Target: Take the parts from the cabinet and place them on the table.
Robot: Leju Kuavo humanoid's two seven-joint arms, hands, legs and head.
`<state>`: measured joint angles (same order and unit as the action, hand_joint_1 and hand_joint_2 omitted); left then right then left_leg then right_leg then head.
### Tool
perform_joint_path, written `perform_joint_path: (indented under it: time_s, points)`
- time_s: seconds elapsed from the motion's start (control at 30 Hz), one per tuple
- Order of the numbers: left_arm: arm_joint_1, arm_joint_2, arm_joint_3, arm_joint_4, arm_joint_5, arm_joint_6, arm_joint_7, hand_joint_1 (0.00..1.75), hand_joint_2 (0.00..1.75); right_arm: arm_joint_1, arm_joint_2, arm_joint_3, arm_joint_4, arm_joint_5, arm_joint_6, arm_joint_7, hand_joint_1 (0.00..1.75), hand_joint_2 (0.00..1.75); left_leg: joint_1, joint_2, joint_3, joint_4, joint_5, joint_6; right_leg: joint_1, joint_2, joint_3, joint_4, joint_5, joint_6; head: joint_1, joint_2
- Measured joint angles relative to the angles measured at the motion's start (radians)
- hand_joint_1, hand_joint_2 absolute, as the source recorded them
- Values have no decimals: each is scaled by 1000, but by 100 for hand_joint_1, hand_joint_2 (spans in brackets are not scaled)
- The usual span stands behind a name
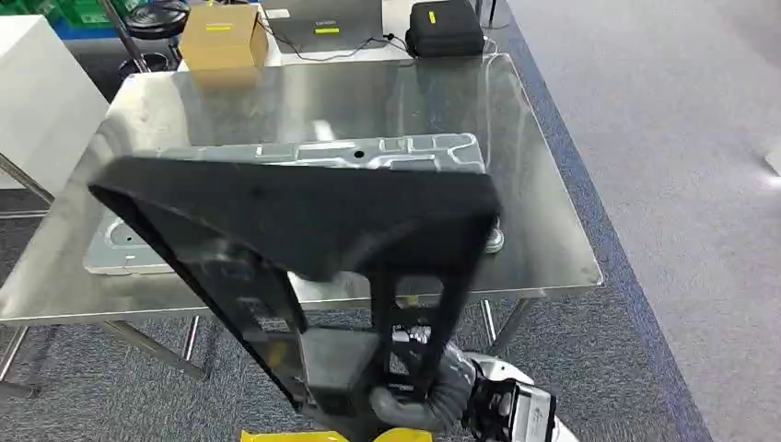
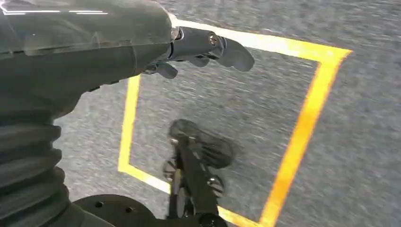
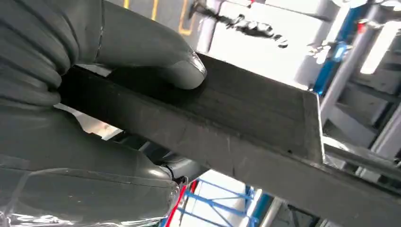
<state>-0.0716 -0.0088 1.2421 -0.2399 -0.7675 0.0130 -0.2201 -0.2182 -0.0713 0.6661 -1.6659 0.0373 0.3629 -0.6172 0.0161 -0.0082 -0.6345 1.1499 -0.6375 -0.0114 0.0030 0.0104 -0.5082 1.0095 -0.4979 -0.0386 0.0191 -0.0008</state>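
The shiny stainless-steel table (image 1: pixel 553 212) spans the head view from 9 to 3 o'clock. On it lies a flat grey stamped-metal panel (image 1: pixel 396 152), its near part hidden by the large black triangular frame part (image 1: pixel 304 216), which is held up in front of the camera over the table's near edge. That black part narrows toward 6 o'clock, where the right hand (image 1: pixel 405 401) grips its lower struts. The right wrist view adds what the head view cannot: the thick grey thumb (image 3: pixel 179 68) pressed flat on one face of the black part, the fingers closed round its edge. In the left wrist view the left hand (image 2: pixel 198 47) hangs over grey carpet and a yellow taped floor square (image 2: pixel 307 118), its dark fingers (image 2: pixel 231 52) loosely curled in, holding nothing. At the table's far edge, around 12 o'clock, stand a brown cardboard box (image 1: pixel 219 35), a grey laptop (image 1: pixel 324 23) and a black zipped case (image 1: pixel 445 28); whether the box holds anything cannot be told.
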Motion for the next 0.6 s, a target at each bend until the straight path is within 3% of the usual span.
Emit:
perform_joint_path:
  time_s: [0.07, 0.13, 0.2, 0.27, 0.37, 0.4, 0.43, 0.47, 0.53, 0.6]
  points:
    - [5, 0, 3, 0, 1, -1, -3, 0, 175, -3, -1, -13, -2, 15, -17, 0, 155, 175, -8, -1, -16, -108, 229, 8, 4, 0, 25, 10, -28, 6, 1, 0]
    - [7, -2, 4, 0, 4, -1, -5, 0, 175, -9, -3, -36, -12, 27, -38, 2, 155, 175, -13, 0, -11, -99, 236, 11, 6, 8, 24, 19, -53, 20, 3, 0]
    - [0, -3, 4, 0, 10, -2, -8, 0, 175, -30, -5, -75, -33, 48, -65, 3, 155, 175, -12, -1, -13, -106, 235, 19, 4, 8, 25, 16, -59, 29, 3, 0]
    - [-6, -4, 5, 0, 13, -5, -16, 0, 175, -55, -9, -118, -47, 80, -99, 14, 155, 175, -8, 0, 0, -120, 233, 29, 0, 2, 8, 61, -91, 39, 5, 0]
    - [-7, -5, 11, 0, 13, -5, -16, 0, 175, -80, -15, -190, -52, 160, -162, 43, 155, 175, -8, 1, 7, -121, 222, 39, -8, 2, -134, 291, -172, 52, 5, 0]
    - [-7, -5, 11, 0, 13, -5, -16, 0, 175, -87, -18, -212, -52, 198, -184, 47, 155, 175, -8, 0, 10, -121, 218, 39, -11, 1, -169, 328, -167, 55, 5, 0]
    - [-7, -5, 11, 0, 11, -5, -16, 0, 175, -99, -21, -227, -52, 240, -203, 56, 155, 175, -7, -1, 16, -121, 214, 38, -15, 1, -180, 316, -132, 58, 5, 0]
    - [-6, -6, 11, 0, 9, -6, -16, 0, 175, -113, -23, -241, -51, 275, -219, 59, 155, 175, -6, -2, 23, -121, 209, 36, -18, 0, -167, 261, -77, 59, 5, 0]
    - [-7, -10, 11, 0, 3, -12, -16, 0, 175, -144, -27, -264, -45, 353, -263, 59, 155, 175, -5, -4, 37, -119, 199, 29, -21, -1, -112, 95, 36, 58, 5, 0]
    - [-11, -10, 11, 0, -2, -21, -19, 0, 175, -187, -35, -277, -27, 412, -307, 61, 155, 175, -12, -7, 30, -113, 195, 19, -15, 0, -98, 32, 36, 51, 5, 0]
